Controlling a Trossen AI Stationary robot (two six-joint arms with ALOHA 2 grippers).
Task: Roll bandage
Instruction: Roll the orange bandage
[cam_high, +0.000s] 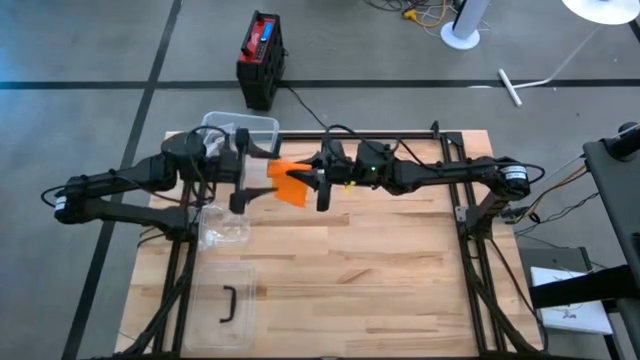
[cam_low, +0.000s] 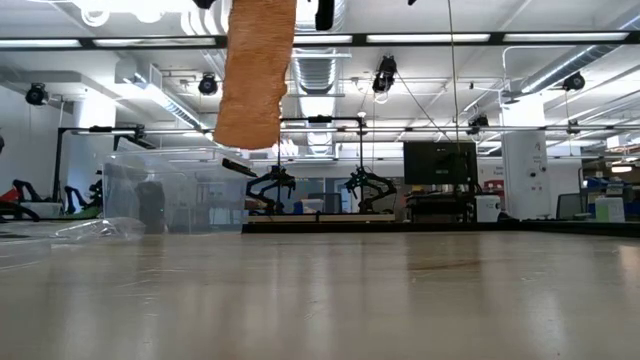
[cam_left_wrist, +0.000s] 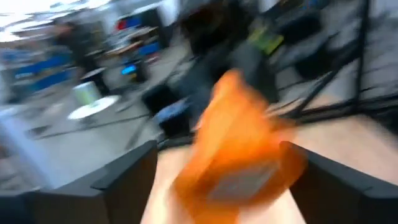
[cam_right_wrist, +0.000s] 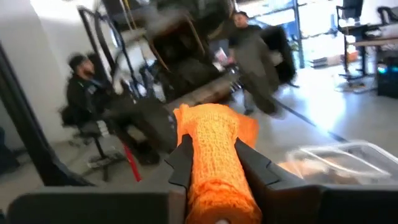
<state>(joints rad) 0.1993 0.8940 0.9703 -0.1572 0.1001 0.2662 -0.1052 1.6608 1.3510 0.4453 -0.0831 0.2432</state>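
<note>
Mid-air handover during rolling: my right end effector (cam_right_wrist: 214, 163) is closed on the orange bandage (cam_high: 290, 181), held above the wooden surface (cam_high: 400, 270) toward its 12 o'clock edge, while my left end effector (cam_left_wrist: 217, 180), at the bandage's 9 o'clock, stands wide open with the fabric between its fingers (cam_left_wrist: 124, 180) but ungripped. Judged from this, the step in hand is a regrip; the next move likely calls for my left end effector to close on the left end of the roll and turn it without slackening the wrap.
</note>
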